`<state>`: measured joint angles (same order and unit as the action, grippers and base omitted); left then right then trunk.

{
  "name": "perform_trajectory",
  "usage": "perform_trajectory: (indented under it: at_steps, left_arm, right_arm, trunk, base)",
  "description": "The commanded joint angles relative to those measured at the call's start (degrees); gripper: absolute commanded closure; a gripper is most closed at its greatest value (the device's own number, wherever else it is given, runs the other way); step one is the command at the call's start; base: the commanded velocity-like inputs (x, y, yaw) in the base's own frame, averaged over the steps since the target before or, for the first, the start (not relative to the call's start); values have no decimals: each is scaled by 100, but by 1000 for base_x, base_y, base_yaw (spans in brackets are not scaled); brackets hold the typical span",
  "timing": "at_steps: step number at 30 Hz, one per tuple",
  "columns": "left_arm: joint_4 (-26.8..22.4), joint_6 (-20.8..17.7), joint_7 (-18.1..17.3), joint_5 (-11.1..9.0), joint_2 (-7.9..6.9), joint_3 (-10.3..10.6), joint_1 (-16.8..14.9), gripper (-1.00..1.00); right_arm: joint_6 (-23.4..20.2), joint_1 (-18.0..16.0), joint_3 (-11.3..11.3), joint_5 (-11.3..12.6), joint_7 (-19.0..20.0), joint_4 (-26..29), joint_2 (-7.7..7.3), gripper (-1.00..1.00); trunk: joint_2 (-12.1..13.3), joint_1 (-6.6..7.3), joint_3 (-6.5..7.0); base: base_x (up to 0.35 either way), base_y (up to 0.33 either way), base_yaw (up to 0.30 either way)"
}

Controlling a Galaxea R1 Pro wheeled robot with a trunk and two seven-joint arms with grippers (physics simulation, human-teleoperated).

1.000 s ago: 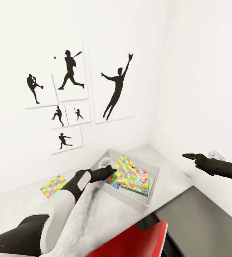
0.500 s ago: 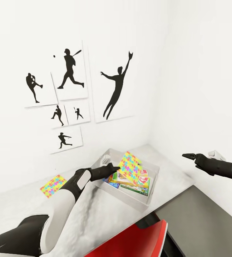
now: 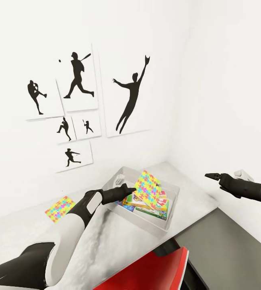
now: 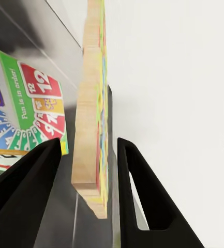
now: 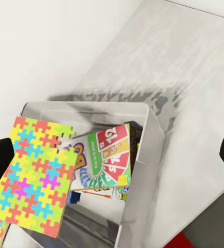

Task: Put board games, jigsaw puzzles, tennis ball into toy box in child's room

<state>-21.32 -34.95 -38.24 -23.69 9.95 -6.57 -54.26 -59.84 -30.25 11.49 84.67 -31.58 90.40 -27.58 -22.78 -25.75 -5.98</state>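
Now, head view: left gripper [image 3: 132,188] holds a jigsaw puzzle [image 3: 148,189] tilted over the toy box [image 3: 171,215]; second puzzle [image 3: 59,209] lies on the table [image 3: 106,241]; right gripper [image 3: 210,176] idle, fingers' state unclear | left wrist: fingers [image 4: 137,196] flank the edge with visible gaps, contact unclear; thin, stiff, light | right wrist: SKIP-BO box [image 5: 104,157] already inside.

Six black sports-silhouette prints [image 3: 80,117] mounted on the white wall [image 3: 21,169], clustered, largest at the right. Red chair [image 3: 154,272] at the bottom edge of the head view, partly cut off.
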Motion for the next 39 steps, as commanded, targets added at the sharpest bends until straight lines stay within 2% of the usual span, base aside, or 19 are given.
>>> perform_trajectory:
  at_steps: [1, 21, 39]
  left_arm:
    - [1, -39, -4, 1, 5, -37, -6, 100]
    - [-375, -138, -31, -4, 5, -36, -6, 100]
    - [-477, -167, -23, -1, 5, -34, -6, 100]
  right_arm:
    - [-16, -7, 3, 58, -59, 3, -1, -100]
    - [-16, -7, 3, 58, -59, 3, 7, -100]
    - [-16, -7, 3, 58, -59, 3, 13, -100]
  trunk:
    - [-14, -4, -23]
    - [-14, -4, -210]
    - [-14, -4, -371]
  base:
    - [0, 0, 0]
    - [0, 0, 0]
    - [0, 0, 0]
